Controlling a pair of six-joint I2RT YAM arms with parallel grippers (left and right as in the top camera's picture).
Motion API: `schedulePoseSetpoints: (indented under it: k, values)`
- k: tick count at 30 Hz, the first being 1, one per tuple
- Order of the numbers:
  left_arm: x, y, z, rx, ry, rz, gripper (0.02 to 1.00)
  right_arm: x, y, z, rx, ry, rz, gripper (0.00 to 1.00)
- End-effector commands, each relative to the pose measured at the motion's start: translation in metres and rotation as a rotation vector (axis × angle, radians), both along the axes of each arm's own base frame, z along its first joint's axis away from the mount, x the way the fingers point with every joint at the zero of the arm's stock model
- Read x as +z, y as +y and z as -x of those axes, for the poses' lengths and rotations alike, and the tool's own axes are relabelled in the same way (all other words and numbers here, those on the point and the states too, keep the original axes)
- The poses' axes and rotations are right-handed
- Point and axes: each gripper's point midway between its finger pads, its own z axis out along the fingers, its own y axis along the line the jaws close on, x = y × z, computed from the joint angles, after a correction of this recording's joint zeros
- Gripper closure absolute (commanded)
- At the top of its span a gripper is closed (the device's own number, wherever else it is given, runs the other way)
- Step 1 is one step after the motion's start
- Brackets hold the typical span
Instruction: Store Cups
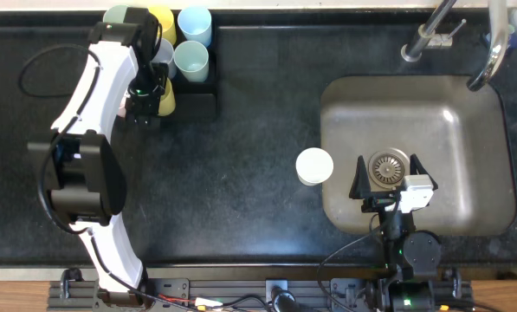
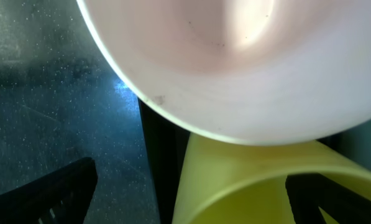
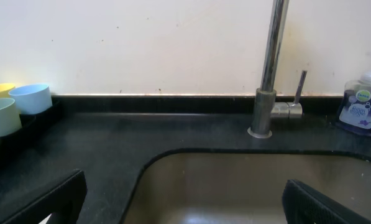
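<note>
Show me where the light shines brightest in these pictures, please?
Left wrist view: a bright patch glows inside the pale cup, and a bluish glint sits on the counter. Right wrist view: a light strip runs where the wall meets the counter. Top view: the steel sink gleams.

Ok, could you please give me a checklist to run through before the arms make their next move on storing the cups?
1. Left gripper open at the tray: ok, its fingers stand wide apart in the left wrist view.
2. Yellow cup seated in the tray: cannot tell, its base is hidden.
3. White cup stored: not ok, it stands on the counter beside the sink.
4. Right gripper open and empty: ok, it is over the sink.
5. Free slot in the tray: cannot tell, the left arm covers part of it.
</note>
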Motion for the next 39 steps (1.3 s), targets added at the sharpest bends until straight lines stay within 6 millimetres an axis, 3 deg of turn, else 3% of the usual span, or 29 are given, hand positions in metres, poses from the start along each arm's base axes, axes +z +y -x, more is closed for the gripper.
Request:
schedulePoseSetpoints:
  k: [1,8,15,21,24,26,28,31,32,33,35,37,39]
  values:
    - [0.004,0.006,0.001,0.011,-0.008,-0.024,0.018,-0.004,0.0,0.0,0.001,0.001,0.004,0.003]
    - [0.048,0.01,0.003,0.012,-0.112,-0.045,0.018,-0.004,0.0,0.0,0.001,0.001,0.004,0.005]
    - [0.106,0.006,0.024,0.001,-0.213,-0.029,0.018,-0.004,0.0,0.0,0.001,0.001,0.004,0.003]
    - [0.161,-0.016,0.051,-0.11,-0.336,0.004,0.02,-0.004,0.0,0.0,0.001,0.001,0.004,0.003]
    - [0.183,-0.029,0.082,-0.281,-0.359,-0.035,0.018,-0.004,0.0,0.0,0.001,0.001,0.004,0.003]
    - [0.185,-0.043,0.12,-0.473,-0.328,-0.043,0.018,-0.004,0.0,0.0,0.001,0.001,0.004,0.005]
    - [0.168,-0.047,0.17,-0.606,-0.234,-0.019,0.018,-0.004,0.0,0.0,0.001,0.001,0.004,0.003]
    - [0.133,-0.049,0.223,-0.593,-0.142,0.12,0.018,-0.004,0.0,0.0,0.001,0.001,0.004,0.005]
    - [0.111,-0.04,0.238,-0.565,-0.137,0.144,0.02,-0.004,0.0,0.0,0.001,0.001,0.004,0.003]
    - [0.096,-0.035,0.236,-0.601,-0.2,0.15,0.02,-0.004,0.0,0.0,0.001,0.001,0.004,0.003]
    - [0.084,-0.035,0.208,-0.849,-0.437,0.088,0.018,-0.004,0.0,0.0,0.001,0.001,0.004,0.003]
    - [0.095,-0.038,0.166,-1.188,-0.761,-0.16,0.018,-0.004,0.0,0.0,0.001,0.001,0.004,0.005]
    - [0.125,-0.04,0.141,-1.398,-1.02,-0.497,0.018,-0.004,0.0,0.0,0.001,0.001,0.004,0.005]
